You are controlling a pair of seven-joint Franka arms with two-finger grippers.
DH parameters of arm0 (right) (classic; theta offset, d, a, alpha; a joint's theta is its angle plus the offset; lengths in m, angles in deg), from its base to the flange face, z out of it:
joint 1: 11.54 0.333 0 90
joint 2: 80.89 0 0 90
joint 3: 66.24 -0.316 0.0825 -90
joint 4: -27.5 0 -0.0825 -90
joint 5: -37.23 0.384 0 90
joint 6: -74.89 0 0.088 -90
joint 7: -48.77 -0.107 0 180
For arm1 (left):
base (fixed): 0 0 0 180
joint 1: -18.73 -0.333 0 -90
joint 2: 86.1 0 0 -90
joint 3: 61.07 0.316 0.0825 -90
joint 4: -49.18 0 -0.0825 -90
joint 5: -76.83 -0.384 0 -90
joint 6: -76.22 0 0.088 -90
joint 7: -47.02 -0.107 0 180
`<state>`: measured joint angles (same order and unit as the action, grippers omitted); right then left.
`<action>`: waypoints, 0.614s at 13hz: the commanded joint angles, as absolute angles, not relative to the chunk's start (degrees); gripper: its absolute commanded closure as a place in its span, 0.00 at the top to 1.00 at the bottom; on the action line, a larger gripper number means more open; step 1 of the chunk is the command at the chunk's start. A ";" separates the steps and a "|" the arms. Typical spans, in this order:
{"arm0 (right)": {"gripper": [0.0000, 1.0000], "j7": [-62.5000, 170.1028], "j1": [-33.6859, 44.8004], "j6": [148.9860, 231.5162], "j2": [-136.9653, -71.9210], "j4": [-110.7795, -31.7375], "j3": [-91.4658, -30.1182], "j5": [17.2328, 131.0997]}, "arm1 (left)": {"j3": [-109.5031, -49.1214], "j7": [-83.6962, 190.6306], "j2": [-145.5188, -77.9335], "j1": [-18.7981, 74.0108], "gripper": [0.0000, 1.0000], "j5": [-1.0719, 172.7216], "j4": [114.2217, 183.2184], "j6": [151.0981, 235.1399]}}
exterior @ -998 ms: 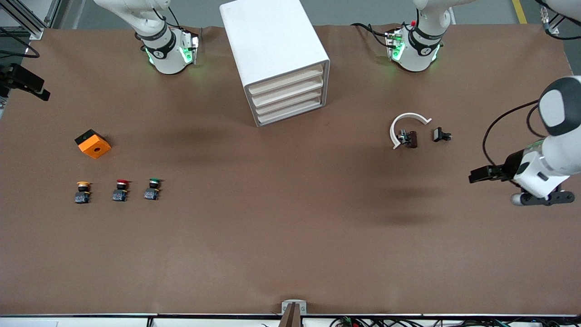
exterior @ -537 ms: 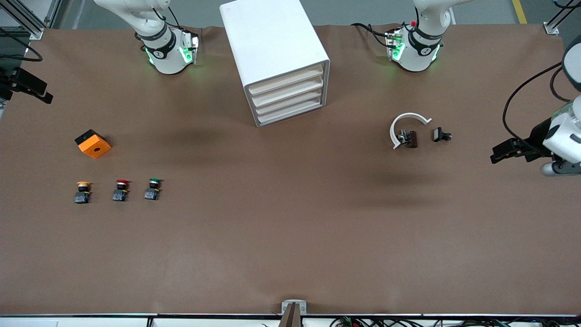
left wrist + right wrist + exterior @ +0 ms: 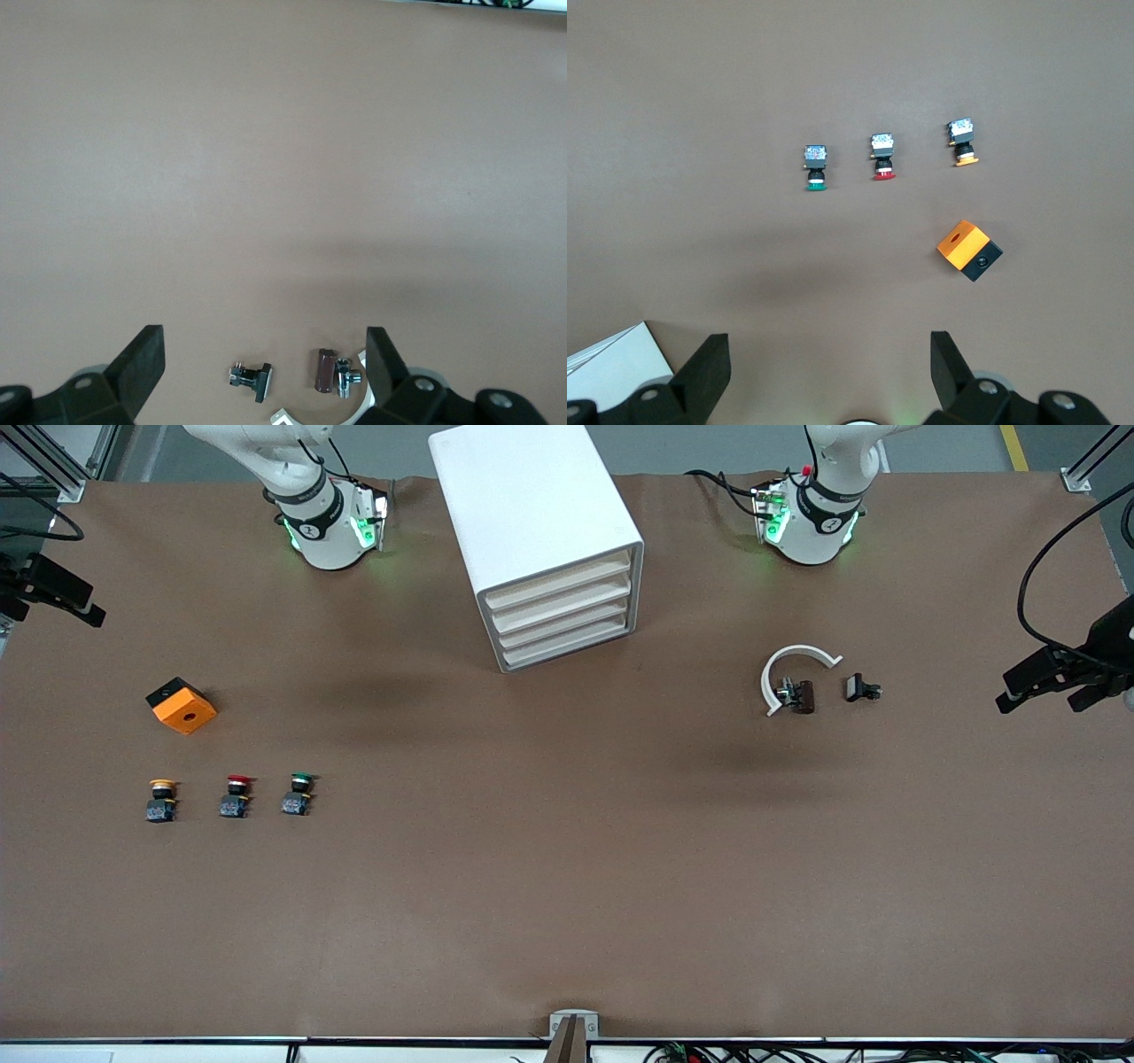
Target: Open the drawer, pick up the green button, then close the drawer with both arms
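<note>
The white cabinet (image 3: 540, 531) stands between the two arm bases with all four drawers shut; the lowest drawer (image 3: 567, 648) is shut. The green-capped button (image 3: 299, 792) stands on the table toward the right arm's end, beside the red one; it also shows in the right wrist view (image 3: 816, 167). My right gripper (image 3: 49, 598) hangs open and empty over the table edge at the right arm's end, fingers spread in its wrist view (image 3: 828, 359). My left gripper (image 3: 1050, 689) is open and empty over the left arm's end, wide apart in its wrist view (image 3: 264, 354).
A red-capped button (image 3: 236, 794), a yellow-capped button (image 3: 161, 798) and an orange box (image 3: 182, 705) sit near the green one. A white curved ring (image 3: 795, 662), a brown part (image 3: 802, 696) and a small black part (image 3: 861, 688) lie toward the left arm's end.
My left gripper has swung up and outward toward the edge at the left arm's end, most of the arm leaving the front view. The right gripper barely shifted. Objects are unmoved.
</note>
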<state>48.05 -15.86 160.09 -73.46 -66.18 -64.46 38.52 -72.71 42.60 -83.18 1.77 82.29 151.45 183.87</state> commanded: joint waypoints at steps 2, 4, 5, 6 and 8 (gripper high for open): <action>1.00 47.36 -16.20 160.50 -71.84 -67.77 -64.13 39.52 | -59.80 43.06 -82.06 15.09 1.00 82.81 148.43 180.12; 1.00 47.45 -16.20 160.32 -71.84 -67.77 -64.13 39.52 | -57.21 43.06 -82.32 17.41 1.00 82.55 145.44 178.27; 1.00 47.54 -16.11 160.41 -71.84 -67.77 -64.13 39.43 | -57.29 43.06 -82.24 17.33 1.00 82.28 144.64 176.69; 1.00 47.54 -16.11 160.32 -71.84 -67.77 -64.13 39.43 | -57.64 44.37 -82.06 17.33 1.00 82.20 144.28 175.55; 1.00 47.54 -16.02 160.32 -71.84 -67.77 -64.04 39.34 | -60.18 46.57 -81.97 16.63 1.00 81.67 142.71 173.17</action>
